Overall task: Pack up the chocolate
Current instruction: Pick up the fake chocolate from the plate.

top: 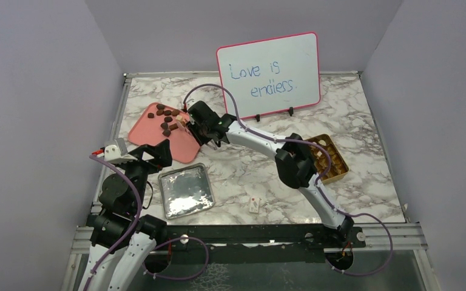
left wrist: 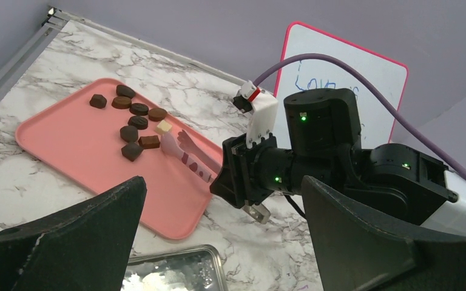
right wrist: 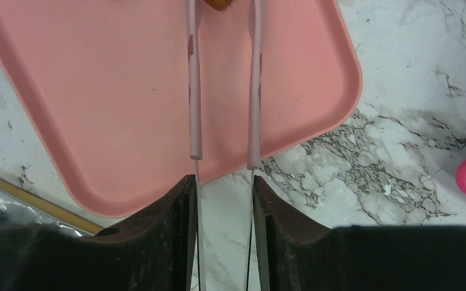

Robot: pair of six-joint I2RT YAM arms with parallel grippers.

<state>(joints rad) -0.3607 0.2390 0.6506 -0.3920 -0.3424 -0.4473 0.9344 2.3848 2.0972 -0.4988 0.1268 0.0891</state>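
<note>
At upper left of frame, bite-size brown chocolate pieces [top: 167, 116] are lying on a pink plastic tray [top: 183, 149]; right claw [right wrist: 223, 182] is clamping slim pink tongs [right wrist: 194, 91] (tips there), left claw [top: 161, 153] is gaping.

two white-and-black arms [top: 261, 139] trail purple cables [left wrist: 315, 57], green lights [left wrist: 303, 117] glowing on the black joints.

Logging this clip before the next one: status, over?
Left gripper open, idle beside pink tray. Right gripper shut on pink tongs, tips straddling a tan chocolate on the tray. No obstruction seen toward gold box.
</note>
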